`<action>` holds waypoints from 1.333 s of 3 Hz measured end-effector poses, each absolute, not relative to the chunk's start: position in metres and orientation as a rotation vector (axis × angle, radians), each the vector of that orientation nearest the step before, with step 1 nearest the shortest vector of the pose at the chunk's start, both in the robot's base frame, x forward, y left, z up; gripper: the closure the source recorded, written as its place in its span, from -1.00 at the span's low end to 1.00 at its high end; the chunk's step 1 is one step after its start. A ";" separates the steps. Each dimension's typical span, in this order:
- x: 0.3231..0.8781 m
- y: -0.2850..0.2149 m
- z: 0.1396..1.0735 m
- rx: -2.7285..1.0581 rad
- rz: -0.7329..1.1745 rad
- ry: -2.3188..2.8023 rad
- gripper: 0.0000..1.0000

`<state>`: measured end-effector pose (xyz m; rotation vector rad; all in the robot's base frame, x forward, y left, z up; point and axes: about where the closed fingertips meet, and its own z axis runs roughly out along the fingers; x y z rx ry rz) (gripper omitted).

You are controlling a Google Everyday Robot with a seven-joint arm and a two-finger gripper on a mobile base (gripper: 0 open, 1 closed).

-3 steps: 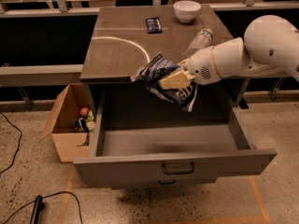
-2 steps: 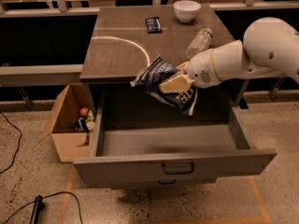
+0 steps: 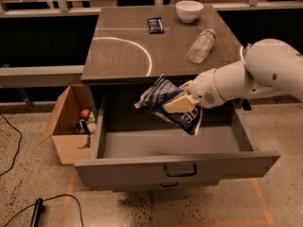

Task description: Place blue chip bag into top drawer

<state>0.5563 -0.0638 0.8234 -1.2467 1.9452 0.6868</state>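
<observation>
The blue chip bag [image 3: 163, 100] is a crinkled navy foil bag with white lettering, hanging tilted in the air above the open top drawer [image 3: 180, 167]. My gripper [image 3: 179, 104] comes in from the right on the white arm and is shut on the blue chip bag at its middle. The bag's lower end hangs down toward the drawer's inside, over its middle to back part. The drawer is pulled far out, and its grey floor [image 3: 142, 143] is bare. Its dark handle [image 3: 180, 170] sits centred on the front panel.
On the table top stand a white bowl [image 3: 189, 10], a lying water bottle [image 3: 201, 45] and a small flat dark blue packet [image 3: 155, 24]. A cardboard box [image 3: 71, 126] with small items stands on the floor left of the drawer. A cable [image 3: 38, 212] lies front left.
My gripper has moved slightly down and toward the front with the bag, which now hangs a bit lower over the drawer.
</observation>
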 end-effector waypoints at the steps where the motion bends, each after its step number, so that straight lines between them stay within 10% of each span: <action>1: 0.549 -0.060 0.797 -1.287 0.693 1.936 1.00; 2: 0.547 -0.054 0.764 -1.331 0.708 1.919 1.00; 4: 0.545 -0.053 0.702 -1.360 0.652 1.943 0.19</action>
